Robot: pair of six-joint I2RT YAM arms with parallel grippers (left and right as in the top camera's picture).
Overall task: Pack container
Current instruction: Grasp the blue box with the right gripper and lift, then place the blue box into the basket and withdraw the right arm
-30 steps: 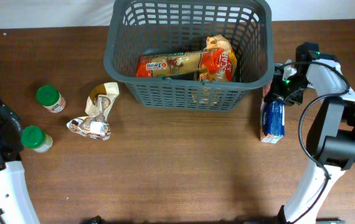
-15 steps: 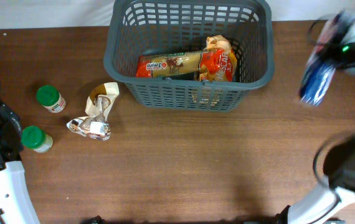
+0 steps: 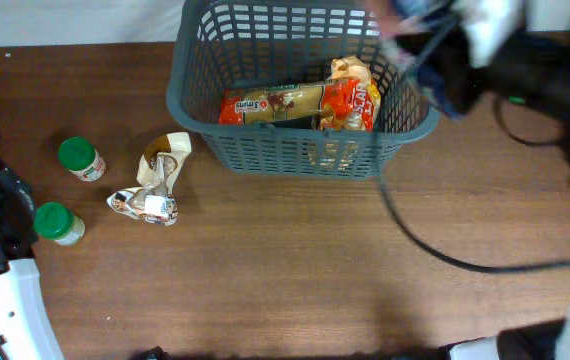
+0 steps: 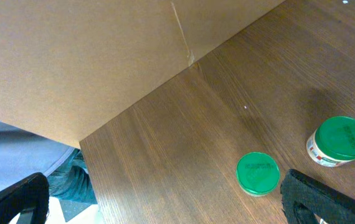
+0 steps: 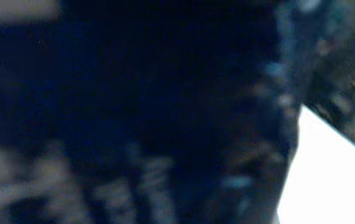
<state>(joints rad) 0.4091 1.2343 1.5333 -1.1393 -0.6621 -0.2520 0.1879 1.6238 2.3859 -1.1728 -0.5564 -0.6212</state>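
Observation:
The container, a dark grey lattice basket [image 3: 178,100], stands at the back middle of the table. Red and tan snack bags [image 3: 300,104] lie inside it. My right gripper [image 3: 433,50] is a motion blur over the basket's right rim, shut on a dark blue package [image 3: 447,88] that hangs at the rim's right corner. The right wrist view is filled by the blurred blue package [image 5: 134,112]. My left gripper [image 4: 165,208] is open and empty at the table's left edge, near two green-lidded jars.
Two green-lidded jars [image 3: 80,157] [image 3: 57,222] stand at the left; both show in the left wrist view [image 4: 258,173] [image 4: 341,140]. Crumpled wrappers [image 3: 155,180] lie left of the basket. A cardboard sheet [image 4: 84,56] is beyond the table's left edge.
My right gripper lifted the blue package from the table right of the basket and swung it up and left to the basket's right rim. The left arm has not moved.

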